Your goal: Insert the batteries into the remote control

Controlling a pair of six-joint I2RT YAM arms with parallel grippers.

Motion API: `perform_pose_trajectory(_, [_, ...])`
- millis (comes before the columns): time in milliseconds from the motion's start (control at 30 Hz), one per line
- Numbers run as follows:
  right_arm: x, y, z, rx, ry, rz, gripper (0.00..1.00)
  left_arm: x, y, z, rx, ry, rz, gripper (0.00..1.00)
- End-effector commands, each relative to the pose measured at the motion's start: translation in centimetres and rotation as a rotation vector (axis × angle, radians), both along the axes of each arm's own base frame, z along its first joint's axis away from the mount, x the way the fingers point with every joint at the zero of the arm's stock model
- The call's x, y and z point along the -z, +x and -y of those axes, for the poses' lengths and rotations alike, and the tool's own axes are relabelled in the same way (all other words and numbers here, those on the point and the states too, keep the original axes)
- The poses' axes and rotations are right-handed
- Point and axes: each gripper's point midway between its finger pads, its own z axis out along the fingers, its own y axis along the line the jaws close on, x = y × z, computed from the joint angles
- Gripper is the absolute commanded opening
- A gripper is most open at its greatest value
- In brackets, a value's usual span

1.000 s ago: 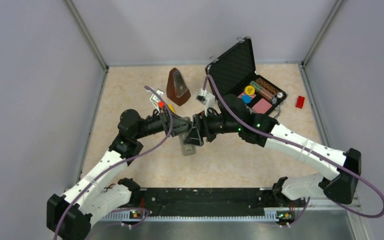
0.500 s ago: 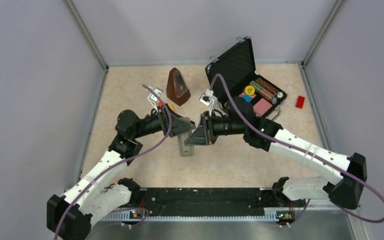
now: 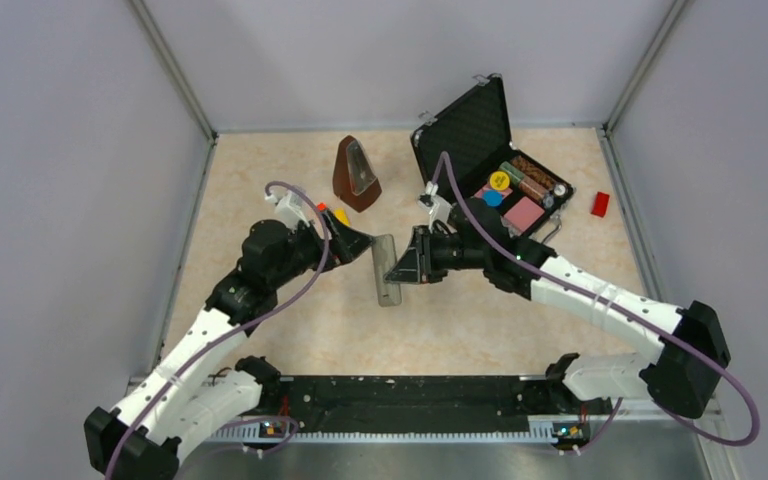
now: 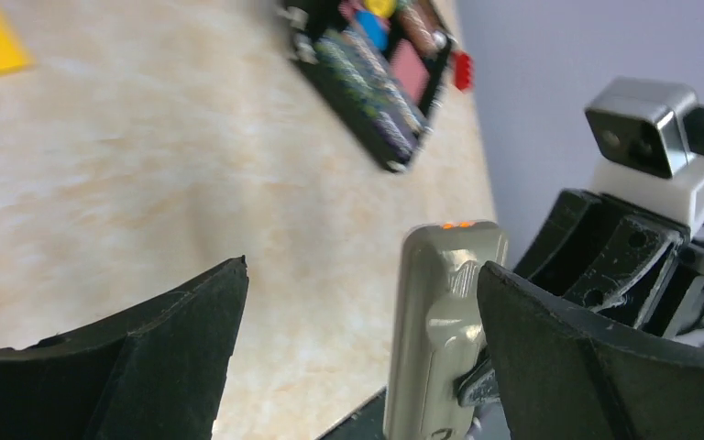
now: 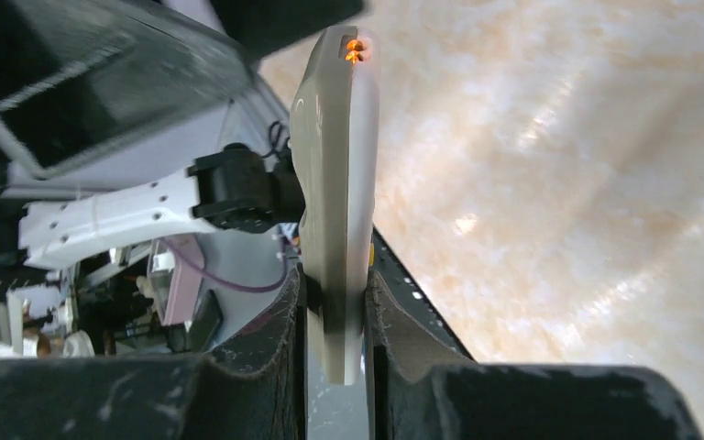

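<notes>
Since right gripper (image 3: pixel 396 270) jaws pinch the remote control (image 3: pixel 384 275) by its broad faces, it looks rigid, light, slick; take hold mid-body. Left gripper (image 3: pixel 360 243) jaws spread.

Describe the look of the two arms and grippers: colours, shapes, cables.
The left arm and right arm have white links with black joints. A purple cable loops along each to the wrist. The left gripper and right gripper are black, with broad wedge-shaped fingers.

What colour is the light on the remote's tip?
Orange light on the remote, right wrist view.
</notes>
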Motion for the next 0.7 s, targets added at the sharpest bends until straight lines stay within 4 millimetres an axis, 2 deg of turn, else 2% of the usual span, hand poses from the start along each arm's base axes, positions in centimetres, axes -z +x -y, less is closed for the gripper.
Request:
perform_pose_trajectory(0, [4.3, 1.7, 1.3, 0.092, -0.103, -0.098, 0.00, 1.5, 1.7, -6.3, -0.346, 0.153, -0.017, 0.99])
perform_pose_trajectory(100, [8.5, 2.3, 2.1, 0.111, -0.209, -0.156, 0.00, 1.0, 1.4, -7.1, -0.376, 0.144, 0.017, 0.99])
perform_pose_trajectory(233, [12.1, 2.7, 2.2, 0.100, -0.284, -0.188, 0.00, 0.7, 1.0, -7.0, -0.358, 0.135, 0.029, 0.99])
perform_pose_trajectory(400, [15.3, 3.0, 2.5, 0.063, -0.346, -0.238, 0.00, 0.7, 0.6, -6.7, -0.332, 0.133, 0.022, 0.99])
perform_pose_trajectory(567, [18.3, 3.1, 4.0, 0.049, -0.425, -0.300, 0.00, 0.4, 0.3, -6.7, -0.319, 0.132, 0.033, 0.99])
perform_pose_trajectory(667, [19.4, 3.4, 4.9, 0.054, -0.474, -0.308, 0.00, 0.3, 0.2, -6.5, -0.310, 0.132, 0.034, 0.99])
